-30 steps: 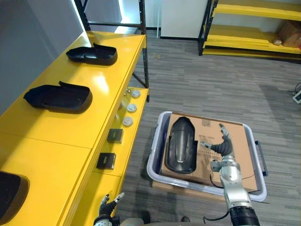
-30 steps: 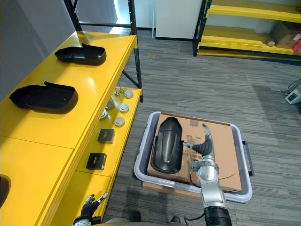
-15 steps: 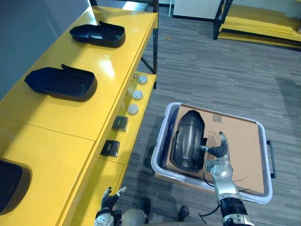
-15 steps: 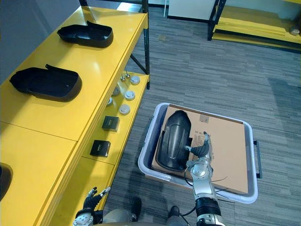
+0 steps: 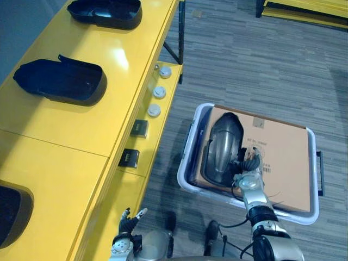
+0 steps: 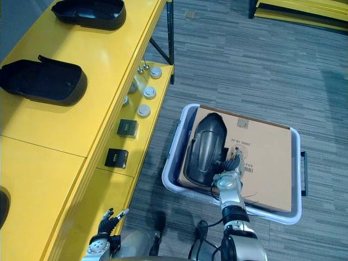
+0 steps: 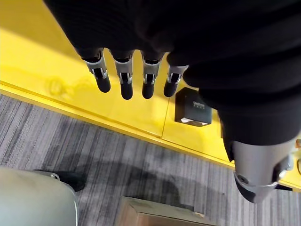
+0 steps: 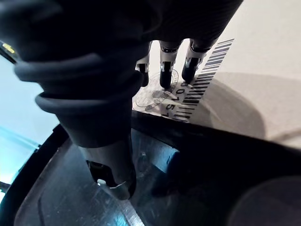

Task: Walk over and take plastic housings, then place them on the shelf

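Housing (image 5: 222, 148) just beside right hand (image 5: 248, 166)

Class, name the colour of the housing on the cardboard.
The housing is glossy black; left eye view shows it best.

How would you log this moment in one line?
stage: pickup | right hand: open, thumb over black housing, fingers over cardboard, in bin | left hand: open, idle beside yellow shelf | grasp: none yet

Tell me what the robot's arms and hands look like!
Both arms are silver-grey. The left hand and right hand have silver fingers with dark tips, plus a thumb each. A dark ribbed cover wraps each hand's thumb and palm.
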